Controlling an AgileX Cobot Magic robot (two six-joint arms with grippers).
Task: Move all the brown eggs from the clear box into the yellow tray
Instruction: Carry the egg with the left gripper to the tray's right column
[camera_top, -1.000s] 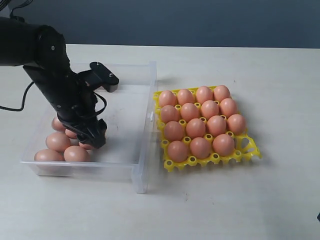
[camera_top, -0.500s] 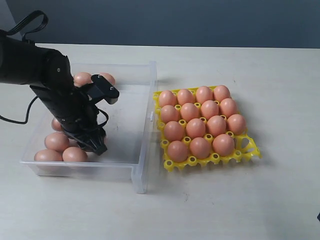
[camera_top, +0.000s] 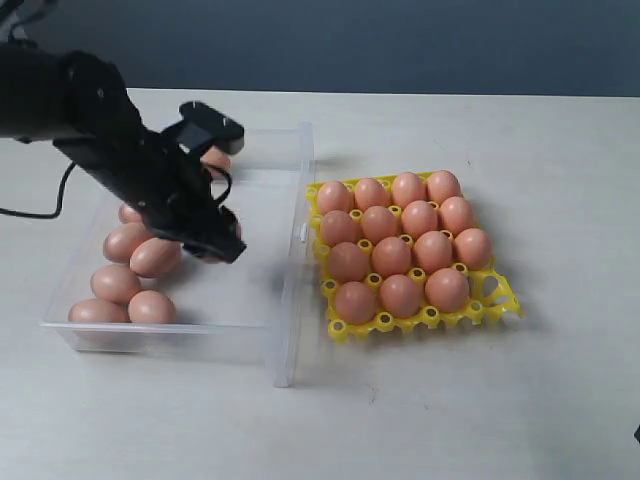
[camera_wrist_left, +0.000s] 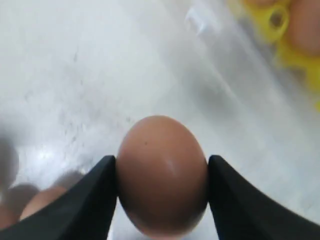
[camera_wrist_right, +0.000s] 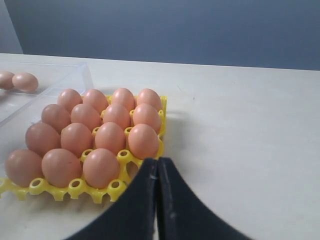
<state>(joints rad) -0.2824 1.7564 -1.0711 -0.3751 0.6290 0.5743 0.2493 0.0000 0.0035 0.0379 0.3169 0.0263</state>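
Note:
My left gripper (camera_top: 224, 246) hangs over the middle of the clear box (camera_top: 304, 170), shut on one brown egg (camera_wrist_left: 161, 175). Its black fingers (camera_wrist_left: 90, 200) press both sides of the egg, which is lifted off the box floor (camera_wrist_left: 95, 70). Several more brown eggs (camera_top: 128, 262) lie at the box's left end, and a few (camera_top: 214, 160) sit at its far wall. The yellow tray (camera_top: 500, 297) stands right of the box, full of eggs (camera_top: 392, 255) except for its near right corner cup (camera_top: 487, 287). My right gripper (camera_wrist_right: 158, 162) is shut and empty beside the tray (camera_wrist_right: 123, 156); the exterior view does not show it.
The box's right wall (camera_top: 298, 235) stands between the held egg and the tray. Pale tabletop (camera_top: 560, 150) stretches beyond and to the right of the tray. A black cable (camera_top: 40, 205) trails from the left arm at the table's left edge.
The left gripper has risen from the eggs at the box's near left corner and moved right toward the tray, carrying one egg. The right gripper has not moved.

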